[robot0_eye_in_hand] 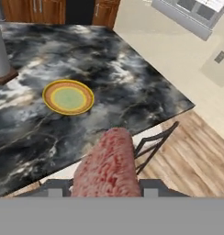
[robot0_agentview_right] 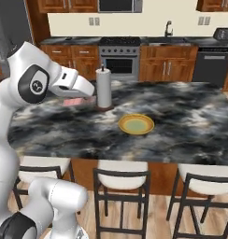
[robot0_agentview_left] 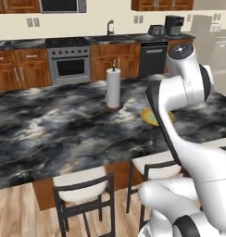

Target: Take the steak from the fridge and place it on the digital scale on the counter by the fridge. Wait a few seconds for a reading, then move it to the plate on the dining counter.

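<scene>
We hold steak (robot0_eye_in_hand: 108, 164) between gripper (robot0_eye_in_hand: 104, 187) fingers, at dining counter (robot0_eye_in_hand: 123, 92) edge. Plate (robot0_eye_in_hand: 68, 97) lies at 11 o'clock, bare; placing remains.

We count one steak (robot0_eye_in_hand: 108, 166), one plate (robot0_agentview_right: 136, 124), one paper-towel roll (robot0_agentview_right: 104, 87), three stools (robot0_agentview_right: 121, 179), one oven (robot0_agentview_right: 117, 62).
</scene>
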Available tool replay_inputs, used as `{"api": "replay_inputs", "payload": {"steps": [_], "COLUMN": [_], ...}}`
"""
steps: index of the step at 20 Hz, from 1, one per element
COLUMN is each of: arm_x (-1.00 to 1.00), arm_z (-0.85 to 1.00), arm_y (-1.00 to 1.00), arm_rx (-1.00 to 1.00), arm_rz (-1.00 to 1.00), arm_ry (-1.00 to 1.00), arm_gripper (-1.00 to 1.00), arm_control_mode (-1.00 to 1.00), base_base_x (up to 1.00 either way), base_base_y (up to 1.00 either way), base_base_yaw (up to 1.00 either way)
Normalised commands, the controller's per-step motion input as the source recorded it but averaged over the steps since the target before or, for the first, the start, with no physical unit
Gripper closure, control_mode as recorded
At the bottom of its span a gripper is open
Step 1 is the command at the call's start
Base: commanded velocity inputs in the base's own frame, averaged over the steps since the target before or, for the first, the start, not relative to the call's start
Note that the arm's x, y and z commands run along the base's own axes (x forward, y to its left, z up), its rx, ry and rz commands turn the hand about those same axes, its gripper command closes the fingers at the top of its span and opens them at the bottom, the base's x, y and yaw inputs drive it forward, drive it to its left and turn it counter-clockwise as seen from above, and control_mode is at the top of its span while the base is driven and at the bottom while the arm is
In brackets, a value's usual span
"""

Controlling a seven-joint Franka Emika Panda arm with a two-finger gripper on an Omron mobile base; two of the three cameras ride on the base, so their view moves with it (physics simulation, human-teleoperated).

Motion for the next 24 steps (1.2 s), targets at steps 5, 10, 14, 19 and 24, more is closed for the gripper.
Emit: {"api": "replay_inputs", "payload": {"steps": [5, 10, 14, 19, 24], "arm_x": [0.00, 0.00, 0.20, 0.48, 0.77], "arm_z": [0.00, 0.00, -0.09, -0.36, -0.71], "arm_y": [0.00, 0.00, -0.13, -0.48, -0.46], "arm_rx": [0.00, 0.00, 0.06, 0.09, 0.07], "arm_rz": [0.00, 0.00, 0.13, 0.23, 0.22], "arm_ry": [0.00, 0.00, 0.00, 0.00, 0.01], "arm_gripper": [1.00, 1.00, 1.00, 1.00, 1.00], "arm_control_mode": [1.00, 1.00, -1.00, -1.00, -1.00], "base_base_x": [0.64, 0.68, 0.26, 0.00, 0.00], "base_base_y": [-0.69, -0.26, -0.06, 0.00, 0.00], "base_base_yaw": [0.44, 0.36, 0.14, 0.00, 0.00]}}
